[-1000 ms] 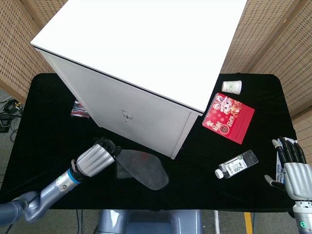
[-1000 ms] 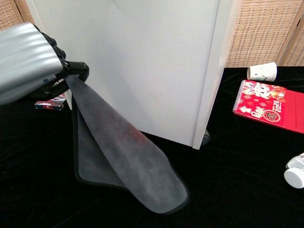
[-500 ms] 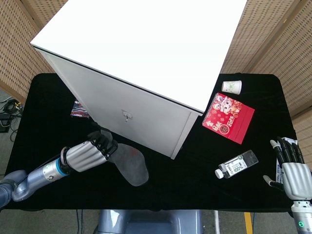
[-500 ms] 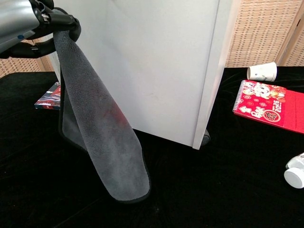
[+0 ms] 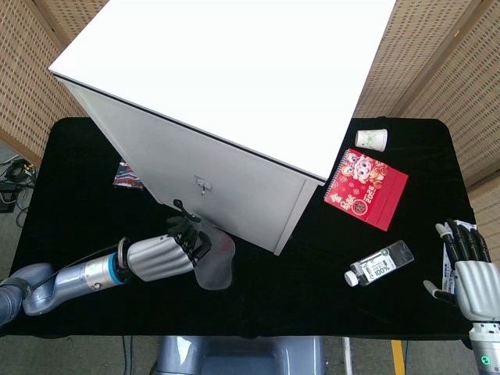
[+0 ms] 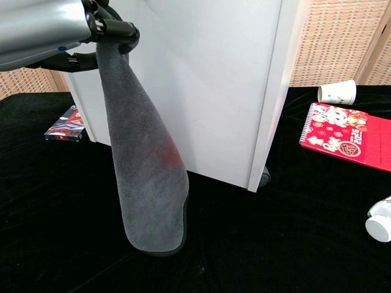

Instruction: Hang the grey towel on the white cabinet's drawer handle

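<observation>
My left hand (image 5: 166, 255) grips the top of the grey towel (image 6: 146, 165), which hangs straight down in front of the white cabinet (image 5: 234, 86). In the chest view the left hand (image 6: 55, 30) is at the top left, with the towel's lower end just above the black table. From the head view the towel (image 5: 216, 262) shows as a small fold below the drawer handle (image 5: 203, 186), and the hand is a little below and left of that handle. My right hand (image 5: 473, 275) is held open above the table's right front edge, holding nothing.
A red notebook (image 5: 366, 188) and a paper cup (image 5: 372, 138) lie right of the cabinet. A small plastic bottle (image 5: 379, 263) lies near my right hand. A small colourful box (image 6: 65, 126) sits by the cabinet's left side. The table (image 5: 78, 195) has a black cloth.
My left hand has lifted the towel off the table and carried it right, toward the cabinet front; the towel now hangs nearly straight. The right hand stayed put.
</observation>
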Tool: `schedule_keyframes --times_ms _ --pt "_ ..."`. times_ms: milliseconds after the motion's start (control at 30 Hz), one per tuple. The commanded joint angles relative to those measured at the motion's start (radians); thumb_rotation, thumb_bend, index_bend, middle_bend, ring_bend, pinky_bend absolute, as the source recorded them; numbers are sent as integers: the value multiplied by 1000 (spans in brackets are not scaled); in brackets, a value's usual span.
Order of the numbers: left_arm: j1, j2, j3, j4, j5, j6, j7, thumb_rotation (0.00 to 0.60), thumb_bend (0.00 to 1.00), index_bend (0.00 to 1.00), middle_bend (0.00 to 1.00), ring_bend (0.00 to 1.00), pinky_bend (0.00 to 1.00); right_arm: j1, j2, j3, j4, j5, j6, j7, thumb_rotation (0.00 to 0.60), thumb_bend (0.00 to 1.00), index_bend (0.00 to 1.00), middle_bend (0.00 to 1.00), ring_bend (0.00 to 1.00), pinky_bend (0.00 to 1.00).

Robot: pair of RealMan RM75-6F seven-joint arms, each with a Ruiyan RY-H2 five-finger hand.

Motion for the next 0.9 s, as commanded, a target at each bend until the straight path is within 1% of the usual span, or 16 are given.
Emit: schedule_keyframes --times_ms 33,333,633,900 --pt "-11 32 -13 -51 -10 -52 25 600 348 806 864 752 661 0 0 -1 0 0 0 -1 600 86 0 0 0 0" --pt "-32 70 -52 -150 -55 -164 60 600 309 812 859 743 652 -1 0 -2 0 -5 1 1 600 86 0 0 0 0" --pt "-24 73 -56 -151 -46 -181 75 600 309 812 859 744 651 -2 4 0 1 -2 2 11 600 86 0 0 0 0" --pt "-29 97 -88 -179 -61 -197 82 600 297 812 853 734 633 -1 1 -3 -2 -4 -1 1 600 87 0 0 0 0"
